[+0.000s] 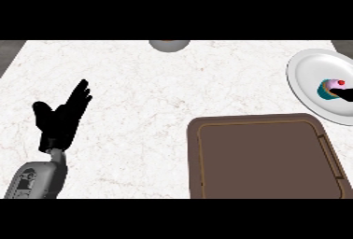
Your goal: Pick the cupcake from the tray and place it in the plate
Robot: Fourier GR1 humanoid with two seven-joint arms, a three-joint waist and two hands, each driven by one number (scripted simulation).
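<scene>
While the left hand (60, 119) rests at the view's left over the desk (138, 84), released, fingers straight and pointing up, holding nothing, the cupcake (331, 87) sits on the plate (308, 74) at the right edge. Cupcake: teal wrapper, pink frosting, small red cherry on top. It looks tipped sideways rather than upright, wrapper toward the plate's left side. It lies near the plate's middle, well apart from the tray (262, 161). A dark shape touches the cupcake's lower right side, cut off by the view's edge; probably the right hand (347, 95), but too little shows, so I cannot tell whether it grasps the cupcake or has let go. Plate: white, round, partly cut off at the right. Tray: brown, rectangular, rounded corners, raised rim, just below and left of the plate, nothing on it. Desk is white marble. A grey round object (169, 45) sits at the far edge, half out of view.
</scene>
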